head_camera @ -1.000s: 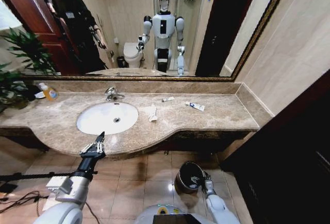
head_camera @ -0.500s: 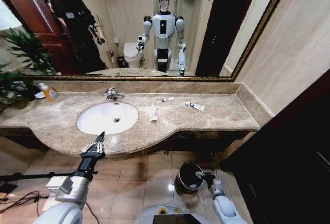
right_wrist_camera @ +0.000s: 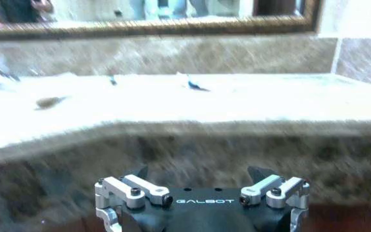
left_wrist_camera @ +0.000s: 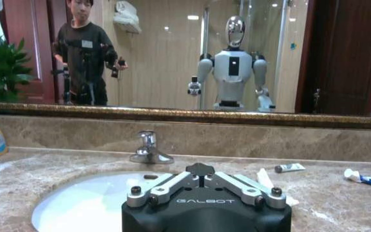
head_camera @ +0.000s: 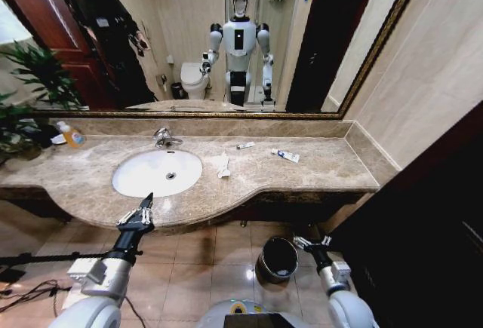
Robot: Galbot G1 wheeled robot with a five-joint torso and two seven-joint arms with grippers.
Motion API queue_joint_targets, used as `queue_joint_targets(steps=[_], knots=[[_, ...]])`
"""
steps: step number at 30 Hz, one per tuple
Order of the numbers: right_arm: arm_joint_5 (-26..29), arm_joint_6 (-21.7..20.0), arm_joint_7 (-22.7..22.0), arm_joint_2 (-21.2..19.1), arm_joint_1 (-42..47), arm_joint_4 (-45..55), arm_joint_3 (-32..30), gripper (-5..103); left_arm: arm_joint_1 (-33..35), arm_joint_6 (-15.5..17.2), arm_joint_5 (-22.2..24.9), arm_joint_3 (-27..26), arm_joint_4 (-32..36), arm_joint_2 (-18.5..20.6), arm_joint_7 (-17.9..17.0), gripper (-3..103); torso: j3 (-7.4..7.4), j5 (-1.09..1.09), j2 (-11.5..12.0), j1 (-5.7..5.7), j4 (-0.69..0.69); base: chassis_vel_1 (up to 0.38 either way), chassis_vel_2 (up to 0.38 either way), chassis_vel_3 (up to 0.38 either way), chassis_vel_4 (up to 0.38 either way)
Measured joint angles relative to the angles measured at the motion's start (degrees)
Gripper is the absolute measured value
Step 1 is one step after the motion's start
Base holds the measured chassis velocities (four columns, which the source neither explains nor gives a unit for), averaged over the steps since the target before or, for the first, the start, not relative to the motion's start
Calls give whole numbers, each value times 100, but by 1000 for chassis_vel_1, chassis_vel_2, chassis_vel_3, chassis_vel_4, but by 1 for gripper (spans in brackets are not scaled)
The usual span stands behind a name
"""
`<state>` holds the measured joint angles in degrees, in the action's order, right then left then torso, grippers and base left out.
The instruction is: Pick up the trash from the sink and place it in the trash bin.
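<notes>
White crumpled tissue [head_camera: 222, 165] is seen lying on the beige marble worktop [head_camera: 317, 170] just beside the right rim of the sink [head_camera: 157, 173], with a small white tube [head_camera: 245, 145] a little behind it and a white-and-blue toothpaste tube [head_camera: 285, 155] farther to the right; all three pieces are apart from one another and none is held. From the left wrist view the small tube [left_wrist_camera: 290, 167] and the toothpaste tube [left_wrist_camera: 367, 178] are shown past the basin [left_wrist_camera: 89, 203], with the chrome faucet [left_wrist_camera: 149, 150] at the basin's back edge. An orange-liquid soap bottle [head_camera: 71, 134] is stood at the far left of the worktop, near a green plant [head_camera: 30, 90]. On the tiled floor below the worktop's front edge, the trash bin [head_camera: 278, 260] is placed, dark with a shiny rim. The right end effector [head_camera: 312, 244] is held low, just beside the bin's right rim and clear of it, with its fingers spread and nothing between them; in the right wrist view the right end effector [right_wrist_camera: 202, 181] is pointed at the worktop's front edge. The left end effector [head_camera: 136, 216] is held in front of the sink at the worktop's edge, its fingers closed together and nothing grasped.
</notes>
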<state>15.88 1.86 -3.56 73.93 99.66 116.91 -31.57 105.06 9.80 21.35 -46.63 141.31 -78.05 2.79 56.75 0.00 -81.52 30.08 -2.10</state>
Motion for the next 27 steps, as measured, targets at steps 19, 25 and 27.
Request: queue_joint_targets(steps=[19,25,27], knots=[[-207,-1282,112,-87,-1836,221,1408,100,0,0,0,0,0,0,0,0,1,0,0,1,-1,0,0,0,0],[-3,-1414,108,-110,-2849,-436,1902,100,0,0,0,0,0,0,2,0,1,0,0,0,-1,0,0,0,0],[69,-1420,96,-86,-3419,-903,2158,100,0,0,0,0,0,0,0,0,1,1,1,1,-1,0,0,0,0]])
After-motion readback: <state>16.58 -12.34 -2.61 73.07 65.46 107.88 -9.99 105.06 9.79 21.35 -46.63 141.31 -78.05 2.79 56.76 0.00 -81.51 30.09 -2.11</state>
